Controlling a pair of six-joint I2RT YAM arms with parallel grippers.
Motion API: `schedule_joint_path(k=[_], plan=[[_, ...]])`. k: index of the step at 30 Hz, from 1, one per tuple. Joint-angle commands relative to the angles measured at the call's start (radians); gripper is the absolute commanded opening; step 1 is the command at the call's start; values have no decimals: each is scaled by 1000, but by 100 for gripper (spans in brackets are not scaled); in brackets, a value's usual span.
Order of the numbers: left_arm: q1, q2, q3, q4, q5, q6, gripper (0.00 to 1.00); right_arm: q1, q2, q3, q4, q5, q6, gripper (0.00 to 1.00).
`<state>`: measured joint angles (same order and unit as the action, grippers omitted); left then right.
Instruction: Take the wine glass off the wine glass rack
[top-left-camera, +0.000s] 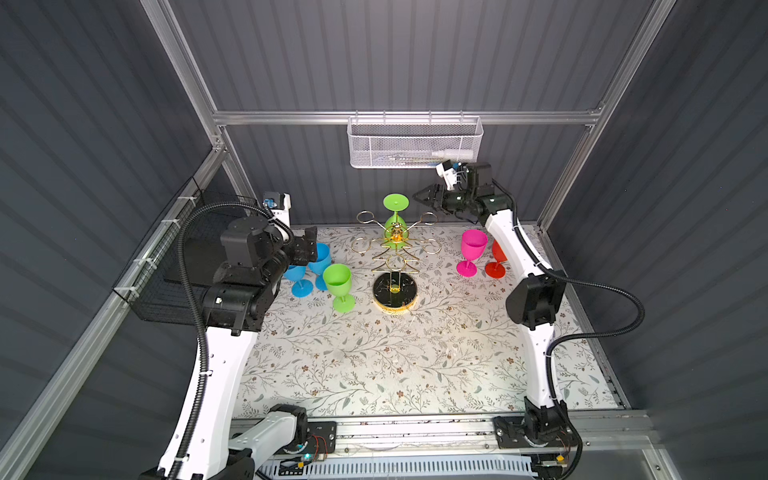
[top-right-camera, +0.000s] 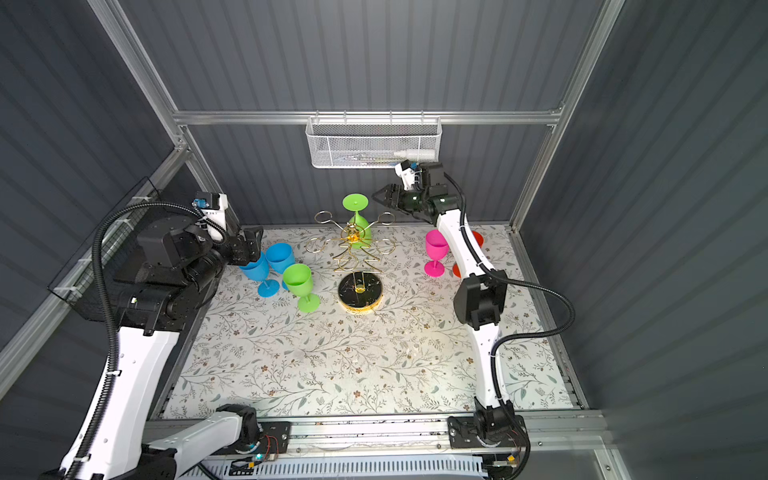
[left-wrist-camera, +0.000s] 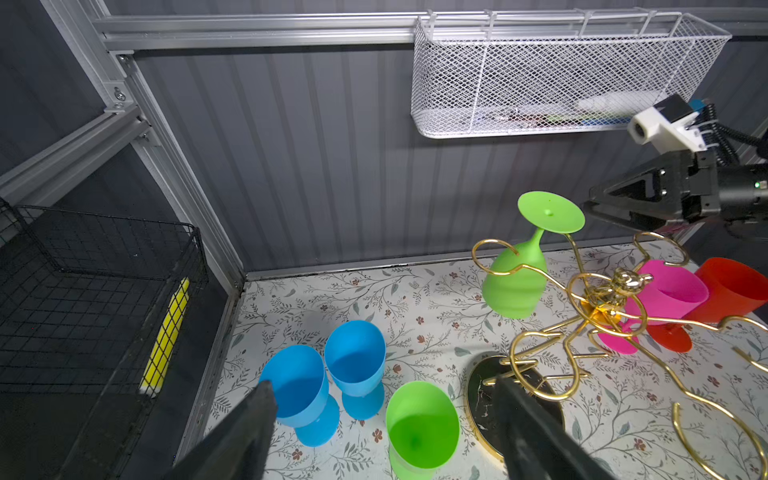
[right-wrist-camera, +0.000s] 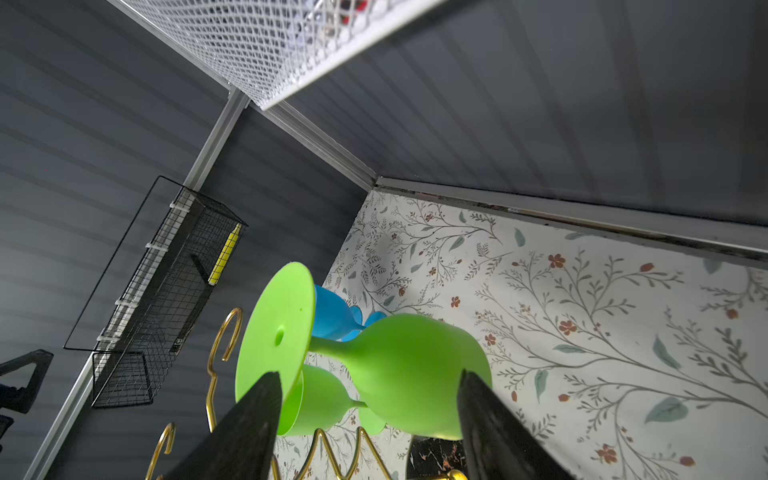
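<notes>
Now the gold wire wine glass rack with its round black marbled base stands upright on the floral table cover, a little behind the middle. One lime green plastic wine glass hangs on it upside down, at the back of the rack. Its stem sits in a ring-ended arm, its foot is up, and its bowl is down and a little tilted.

The right gripper is raised to the height of this glass's foot, just beside it on the right, and points toward it. In the right wrist view its black fingers stand wide apart with the hanging glass seen between them. They do not press on it and hold nothing.

The left gripper is raised high over two blue plastic wine glasses on the left side of the table. Its fingers are also far apart and nothing is clamped.

A second lime green glass stands upright between the blue glasses and the rack's base. To the right of the rack a pink plastic wine glass stands upright. Just beside it is a red plastic wine glass, partly hidden behind the right arm.
</notes>
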<state>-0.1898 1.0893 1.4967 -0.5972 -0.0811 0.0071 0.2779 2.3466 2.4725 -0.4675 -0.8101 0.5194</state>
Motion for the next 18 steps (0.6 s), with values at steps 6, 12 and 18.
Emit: schedule_joint_path(k=[6,12,18], plan=[[7,107,91,46,112,-51,84,-2,-80,-26,32,72,-17,74],[7,340,297,0,329,-143,81,-63,-274,-235,72,166,-57,79],[8,649,581,-104,636,-180,76,-78,-486,-441,72,239,-142,83]])
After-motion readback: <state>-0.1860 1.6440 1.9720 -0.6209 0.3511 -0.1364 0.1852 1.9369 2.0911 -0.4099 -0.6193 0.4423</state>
